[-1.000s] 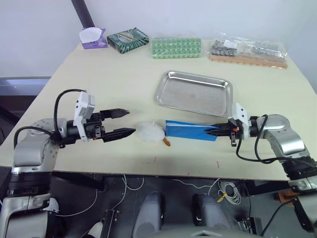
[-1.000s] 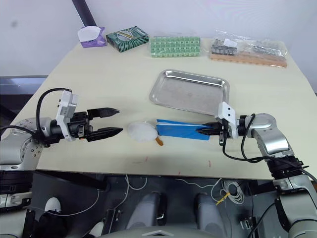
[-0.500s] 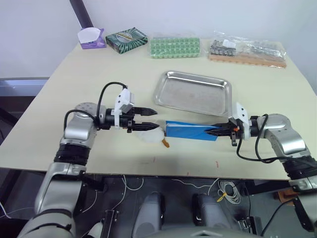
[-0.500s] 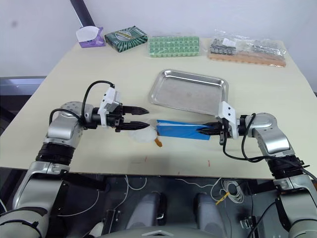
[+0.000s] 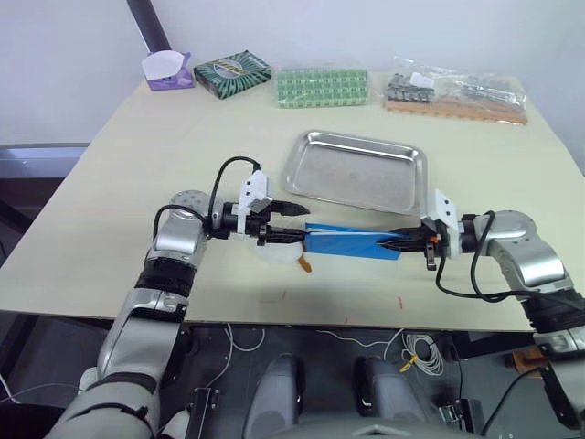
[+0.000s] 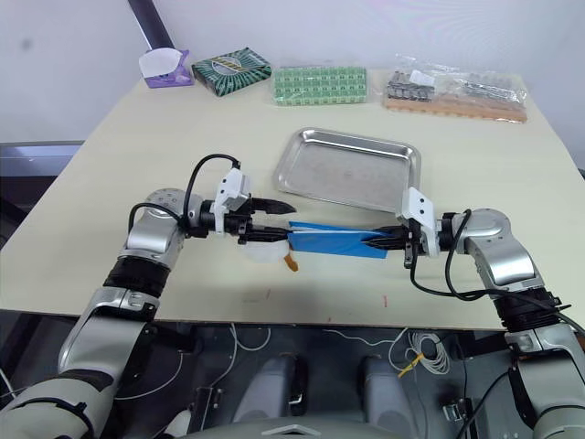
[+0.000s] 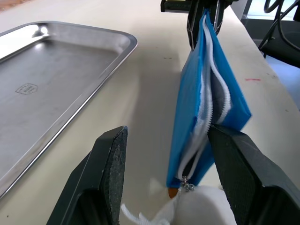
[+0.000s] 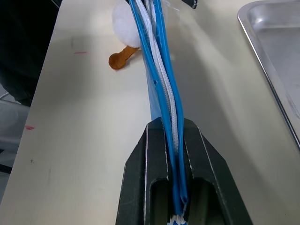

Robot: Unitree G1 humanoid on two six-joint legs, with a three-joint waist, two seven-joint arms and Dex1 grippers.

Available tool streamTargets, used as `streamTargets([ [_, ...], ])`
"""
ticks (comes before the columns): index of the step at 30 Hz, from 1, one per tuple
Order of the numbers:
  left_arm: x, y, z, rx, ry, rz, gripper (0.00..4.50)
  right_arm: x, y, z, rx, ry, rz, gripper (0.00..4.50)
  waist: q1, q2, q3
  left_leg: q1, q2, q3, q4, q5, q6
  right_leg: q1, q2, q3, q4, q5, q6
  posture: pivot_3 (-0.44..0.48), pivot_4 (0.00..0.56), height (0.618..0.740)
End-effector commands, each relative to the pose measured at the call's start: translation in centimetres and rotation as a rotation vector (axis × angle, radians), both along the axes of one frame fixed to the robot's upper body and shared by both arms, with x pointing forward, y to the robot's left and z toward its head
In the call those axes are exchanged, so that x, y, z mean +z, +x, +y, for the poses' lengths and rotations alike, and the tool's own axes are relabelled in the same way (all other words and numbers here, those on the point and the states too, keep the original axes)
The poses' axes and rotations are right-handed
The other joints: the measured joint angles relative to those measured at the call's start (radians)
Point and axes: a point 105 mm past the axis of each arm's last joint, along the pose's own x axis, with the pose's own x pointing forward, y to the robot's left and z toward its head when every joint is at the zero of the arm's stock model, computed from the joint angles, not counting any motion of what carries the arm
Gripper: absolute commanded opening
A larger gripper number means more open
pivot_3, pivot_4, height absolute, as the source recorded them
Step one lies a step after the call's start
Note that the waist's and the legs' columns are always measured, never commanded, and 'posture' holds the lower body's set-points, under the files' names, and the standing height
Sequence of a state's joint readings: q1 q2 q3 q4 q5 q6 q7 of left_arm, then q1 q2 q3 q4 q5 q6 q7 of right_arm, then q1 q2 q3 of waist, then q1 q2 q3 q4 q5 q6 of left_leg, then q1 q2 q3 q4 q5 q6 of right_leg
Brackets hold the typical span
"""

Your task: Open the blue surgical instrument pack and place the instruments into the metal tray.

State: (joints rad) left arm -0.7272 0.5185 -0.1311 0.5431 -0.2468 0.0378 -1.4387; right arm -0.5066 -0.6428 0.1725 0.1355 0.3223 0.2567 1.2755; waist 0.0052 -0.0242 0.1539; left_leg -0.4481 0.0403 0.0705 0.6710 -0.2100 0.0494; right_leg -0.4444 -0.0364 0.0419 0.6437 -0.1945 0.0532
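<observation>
Head views, pack: we see the blue pack [image 5: 352,242] held up on its edge, just in front of the metal tray [image 5: 357,170].
Head views, right gripper: our right gripper [image 5: 405,241] pinches the pack's right end, with its jaws tight on it.
Head views, left gripper: our left gripper [image 5: 294,223] is at the pack's left end, with its jaws apart.
Head views, other things: a white fluffy ball [image 5: 275,250] with a small orange bit sits by the pack's left end. At the far edge we see a purple box [image 5: 165,69], a dark green box [image 5: 233,72], a light green pack [image 5: 323,87] and bags of metal parts [image 5: 459,92].
Left wrist view: the pack [image 7: 206,101] stands on its edge between our spread fingers [image 7: 110,171]. Its white zipper [image 7: 210,84] shows. The tray [image 7: 51,89] is beside it.
Right wrist view: our two fingers [image 8: 157,180] squeeze the pack's blue and white edges [image 8: 161,93].
</observation>
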Motion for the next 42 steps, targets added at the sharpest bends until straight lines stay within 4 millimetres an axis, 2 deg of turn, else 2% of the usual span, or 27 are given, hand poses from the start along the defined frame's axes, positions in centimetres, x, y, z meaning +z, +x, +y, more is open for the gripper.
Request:
streamTargets([
  [1, 0.4, -0.1, -0.9, -0.039, 0.005, -0.031, 2.35, 0.7, 0.0, 0.1, 0.0, 0.01, -0.027, 0.0, 0.0, 0.0, 0.0, 0.0, 0.0, 0.0, 0.0, 0.0, 0.0, 0.0, 0.0, 0.0, 0.0, 0.0, 0.0, 0.0, 0.15, 0.74],
  [2, 0.3, -0.3, -1.1, -0.053, 0.004, -0.026, 2.18, 0.7, 0.1, 0.1, 0.0, 0.01, -0.027, 0.0, 0.0, 0.0, 0.0, 0.0, 0.0, 0.0, 0.0, 0.0, 0.0, 0.0, 0.0, 0.0, 0.0, 0.0, 0.0, 0.0, 0.15, 0.74],
  [4, 0.1, -0.6, -1.3, -0.074, 0.003, -0.02, 1.21, 0.7, 0.1, 0.1, -0.002, 0.009, -0.027, 0.0, -0.001, 0.0, 0.0, 0.0, 0.0, 0.0, 0.0, 0.0, 0.0, 0.0, 0.0, 0.0, 0.0, 0.0, 0.0, 0.0, 0.15, 0.74],
  [5, 0.1, -0.7, -1.4, -0.079, 0.001, -0.018, 0.52, 0.7, 0.1, 0.1, -0.004, 0.01, -0.027, 0.0, -0.001, 0.0, 0.0, 0.0, 0.0, 0.0, 0.0, 0.0, 0.0, 0.0, 0.0, 0.0, 0.0, 0.0, 0.0, 0.0, 0.15, 0.74],
  [7, 0.1, -0.9, -1.5, -0.086, -0.003, -0.011, 0.15, 0.8, 0.1, 0.0, -0.008, 0.01, -0.025, 0.0, -0.001, 0.0, 0.0, 0.0, 0.0, 0.0, 0.0, 0.0, 0.0, 0.0, 0.0, 0.0, 0.0, 0.0, 0.0, 0.0, 0.15, 0.74],
  [14, -0.1, -2.3, -1.4, -0.118, -0.007, 0.033, 0.15, 1.3, -0.3, -0.7, -0.023, 0.011, 0.005, 0.0, -0.002, 0.0, 0.0, 0.0, 0.0, 0.0, 0.0, 0.0, 0.0, 0.0, 0.0, 0.0, 0.0, 0.0, 0.0, 0.0, 0.15, 0.74],
  [21, -0.3, -3.1, -1.1, -0.119, -0.006, 0.048, 0.15, 1.3, -1.1, -0.5, -0.017, 0.011, 0.02, 0.0, -0.004, 0.0, 0.0, 0.0, 0.0, 0.0, 0.0, 0.0, 0.0, 0.0, 0.0, 0.0, 0.0, 0.0, 0.0, 0.0, 0.15, 0.74],
  [28, -1.2, -3.4, -1.3, -0.107, -0.003, 0.065, 0.15, 0.3, -1.2, -0.7, -0.032, -0.006, 0.053, 0.0, -0.003, 0.0, 0.0, 0.0, 0.0, 0.0, 0.0, 0.0, 0.0, 0.0, 0.0, 0.0, 0.0, 0.0, 0.0, 0.0, 0.15, 0.74],
  [31, -1.3, -3.2, -1.3, -0.095, -0.002, 0.067, 0.0, 0.6, -1.6, -0.8, -0.02, 0.002, 0.077, 0.99, 0.0, 0.0, 0.0, 0.0, 0.0, 0.0, 0.0, 0.0, 0.0, 0.0, 0.0, 0.0, 0.0, 0.0, 0.0, 0.0, 0.15, 0.74],
  [32, -1.3, -3.1, -1.3, -0.087, -0.003, 0.07, 0.0, 1.0, -1.6, -0.9, -0.028, 0.011, 0.052, 1.62, 0.001, 0.0, 0.0, 0.0, 0.0, 0.0, 0.0, 0.0, 0.0, 0.0, 0.0, 0.0, 0.0, 0.0, 0.0, 0.0, 0.15, 0.74],
  [34, -1.2, -2.9, -1.2, -0.075, -0.01, 0.076, 0.0, 1.9, -2.1, -1.4, -0.038, 0.024, 0.034, 2.49, 0.003, 0.0, 0.0, 0.0, 0.0, 0.0, 0.0, 0.0, 0.0, 0.0, 0.0, 0.0, 0.0, 0.0, 0.0, 0.0, 0.15, 0.74],
  [39, -1.2, -2.8, -1.3, -0.07, -0.015, 0.084, 0.0, 3.3, -4.5, -3.1, -0.048, 0.056, 0.093, 2.49, 0.009, 0.0, 0.0, 0.0, 0.0, 0.0, 0.0, 0.0, 0.0, 0.0, 0.0, 0.0, 0.0, 0.0, 0.0, 0.0, 0.15, 0.74],
  [42, -1.3, -2.7, -1.4, -0.063, -0.015, 0.09, 0.0, 4.6, -5.3, -3.5, -0.064, 0.147, 0.148, 1.75, 0.007, 0.0, 0.0, 0.0, 0.0, -0.001, 0.0, 0.0, 0.0, 0.001, 0.0, 0.0, 0.0, 0.0, 0.0, 0.0, 0.15, 0.74],
])
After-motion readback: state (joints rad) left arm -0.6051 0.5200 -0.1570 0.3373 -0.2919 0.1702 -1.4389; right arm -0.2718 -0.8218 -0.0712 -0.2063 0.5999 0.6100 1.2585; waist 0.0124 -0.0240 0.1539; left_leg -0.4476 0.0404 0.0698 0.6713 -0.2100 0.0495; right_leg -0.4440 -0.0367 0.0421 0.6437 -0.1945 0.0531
